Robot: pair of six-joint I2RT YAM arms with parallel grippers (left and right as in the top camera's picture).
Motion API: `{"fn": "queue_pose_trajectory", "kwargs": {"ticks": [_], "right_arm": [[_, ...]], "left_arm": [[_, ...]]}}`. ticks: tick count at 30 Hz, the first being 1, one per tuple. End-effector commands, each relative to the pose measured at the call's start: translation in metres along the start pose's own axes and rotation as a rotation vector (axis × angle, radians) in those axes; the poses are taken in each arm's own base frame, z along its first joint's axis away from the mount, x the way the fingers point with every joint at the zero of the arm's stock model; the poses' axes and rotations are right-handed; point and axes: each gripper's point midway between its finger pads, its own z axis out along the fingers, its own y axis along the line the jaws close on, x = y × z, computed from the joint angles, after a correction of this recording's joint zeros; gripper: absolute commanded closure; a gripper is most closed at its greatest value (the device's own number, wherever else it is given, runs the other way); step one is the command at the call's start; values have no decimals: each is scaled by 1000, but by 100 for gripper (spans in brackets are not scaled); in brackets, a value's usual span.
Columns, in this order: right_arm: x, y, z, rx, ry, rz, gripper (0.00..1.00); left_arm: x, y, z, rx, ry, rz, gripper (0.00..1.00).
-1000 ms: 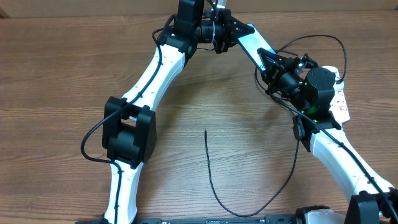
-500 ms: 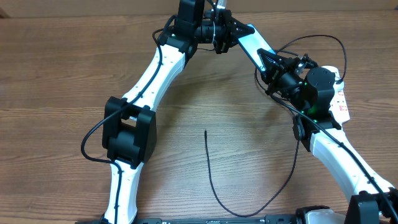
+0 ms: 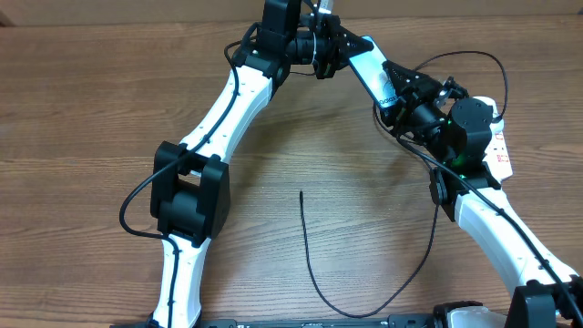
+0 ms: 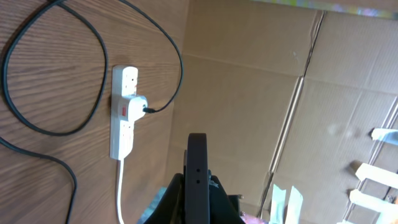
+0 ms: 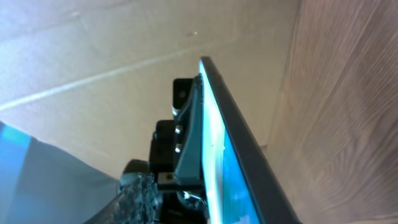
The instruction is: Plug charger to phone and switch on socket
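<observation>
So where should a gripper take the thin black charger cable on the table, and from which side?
Probably just behind the free connector tip of the thin black charger cable, from straight above, fingers straddling it: that stretch lies straight and flat on the wooden table.

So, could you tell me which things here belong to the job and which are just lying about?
For the job: the phone, the charger cable, the power strip.
Just lying about: the cardboard wall, some white bars, unclear what they are.

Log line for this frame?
left fingers: shut on phone | right fingers: open at phone's end | charger: tip not in phone | socket: untouched
</observation>
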Motion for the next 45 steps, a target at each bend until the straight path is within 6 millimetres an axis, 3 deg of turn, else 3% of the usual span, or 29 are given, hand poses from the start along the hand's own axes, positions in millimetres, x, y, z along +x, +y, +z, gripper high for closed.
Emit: {"fn": "queue_pose_trajectory", "kwargs": {"ticks": [1,4,8,14,25,30,35,45], "right_arm": [[13,9,0,-9,53,-6,32],[13,9,0,-9,53,-6,11],[13,9,0,-9,53,-6,0],[16,7,0,-1,68,-12,0],[36,-7,-3,51,196,-123,0],[49,-11,-6,52,281,-254,0],[61,-37,-14,107,392,-428,0],[64,-126,-47,389,544,-649,6]], "left_arm": [[-12,-9,-3,8,-64,31,96],[-16,-9,-9,11,-68,21,96],[-22,-8,-18,18,-68,9,96],[-33,-8,-44,43,-42,-3,96],[-36,-12,-152,188,186,141,96],[-31,-10,-175,229,237,203,96],[-31,-10,-174,239,231,283,96],[-29,-10,-172,266,209,511,96]]}}
